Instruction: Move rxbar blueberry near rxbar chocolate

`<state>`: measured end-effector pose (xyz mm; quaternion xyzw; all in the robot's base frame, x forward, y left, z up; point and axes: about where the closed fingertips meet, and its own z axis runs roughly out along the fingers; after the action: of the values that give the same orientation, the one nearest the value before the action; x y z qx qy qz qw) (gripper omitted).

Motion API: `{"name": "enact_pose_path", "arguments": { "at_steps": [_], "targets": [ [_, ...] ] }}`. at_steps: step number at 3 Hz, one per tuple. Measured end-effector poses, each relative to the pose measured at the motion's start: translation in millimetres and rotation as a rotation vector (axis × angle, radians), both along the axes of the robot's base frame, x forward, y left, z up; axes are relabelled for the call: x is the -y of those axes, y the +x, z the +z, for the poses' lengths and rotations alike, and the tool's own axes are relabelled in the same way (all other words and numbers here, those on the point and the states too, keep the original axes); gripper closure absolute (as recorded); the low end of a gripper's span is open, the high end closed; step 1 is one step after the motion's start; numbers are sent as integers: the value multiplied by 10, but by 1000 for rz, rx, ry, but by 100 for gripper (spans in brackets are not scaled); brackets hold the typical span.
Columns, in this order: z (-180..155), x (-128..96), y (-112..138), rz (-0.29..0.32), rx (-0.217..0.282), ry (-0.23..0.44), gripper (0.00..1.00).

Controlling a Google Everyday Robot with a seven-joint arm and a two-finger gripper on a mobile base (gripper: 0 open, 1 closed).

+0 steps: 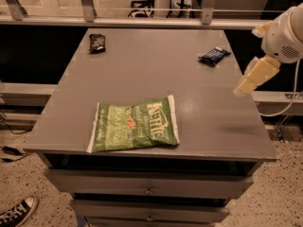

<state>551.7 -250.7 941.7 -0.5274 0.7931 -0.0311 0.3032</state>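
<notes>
rxbar blueberry [214, 56]: a small flat wrapper, dark blue, with pale lettering across its face that is too small to read; much smaller than the green bag; about the size of the dark bar
rxbar blueberry, pose: lying flat on the surface [156, 74]; its long axis slanted, the right end further back than the left
rxbar blueberry, place: at about 2 o'clock from the middle of the surface, near the far right corner; nothing touches it
rxbar chocolate [97, 43]: a small flat black-brown wrapper with pale marks; at about 11 o'clock, near the far left corner; well apart from the blue bar, with bare grey top between them
end effector [246, 82]: a pale cream part hanging at about 3 o'clock, at the right edge of the surface and above it; it points down and to the left; it sits at about 5 o'clock from the blue bar and touches neither bar; its fingers are apart
arm [284, 37]: a white rounded housing at the upper right, carrying the cream part
chip bag [135, 125]: green with white lettering; flat at about 6 o'clock, near the front edge, slightly tilted
surface: the grey top of a cabinet; drawers [149, 191] below its front edge
shoe [16, 213]: a black-and-white sneaker on the speckled floor, at about 7 o'clock
</notes>
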Motion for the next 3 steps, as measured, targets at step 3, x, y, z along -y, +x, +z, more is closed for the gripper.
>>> {"name": "enact_pose_path", "arguments": {
  "at_steps": [3],
  "targets": [
    [-259, 106, 1257, -135, 165, 369, 0]
  ]
}}
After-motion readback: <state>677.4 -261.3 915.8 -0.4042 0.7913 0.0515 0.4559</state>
